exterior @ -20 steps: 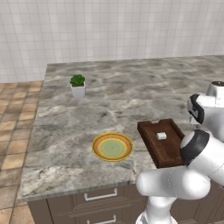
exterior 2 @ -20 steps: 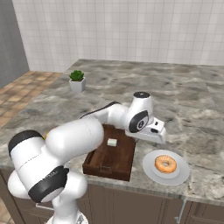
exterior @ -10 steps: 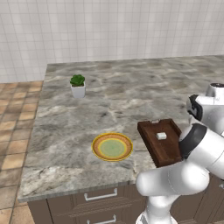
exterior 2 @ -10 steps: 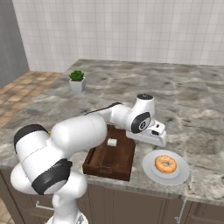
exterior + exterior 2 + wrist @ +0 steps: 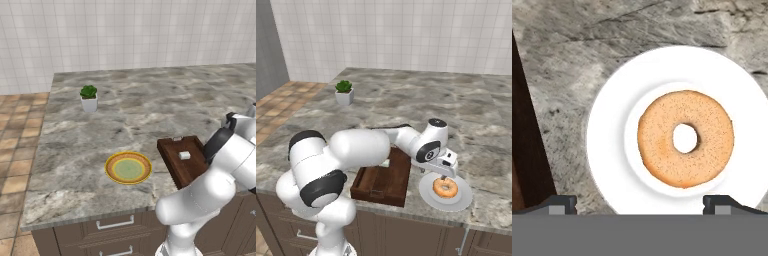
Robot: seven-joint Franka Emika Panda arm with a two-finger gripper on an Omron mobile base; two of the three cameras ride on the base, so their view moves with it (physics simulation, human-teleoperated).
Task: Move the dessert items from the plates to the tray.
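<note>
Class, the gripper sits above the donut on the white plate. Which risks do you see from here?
1. The open gripper looks off-centre over the donut, so a pinch may slip.
2. The white plate lies near the counter edge; a push could slide it.
3. The tray already holds the pale cube; a careless drop could hit it.

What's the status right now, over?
End effector open, just above tan-orange glazed ring donut on plain white round plate. Small pale cube on dark brown wooden tray. Nothing in the way.

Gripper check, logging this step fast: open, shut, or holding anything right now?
Gripper: open, holding nothing; fingertips spread wide above the donut on the white plate.
</note>
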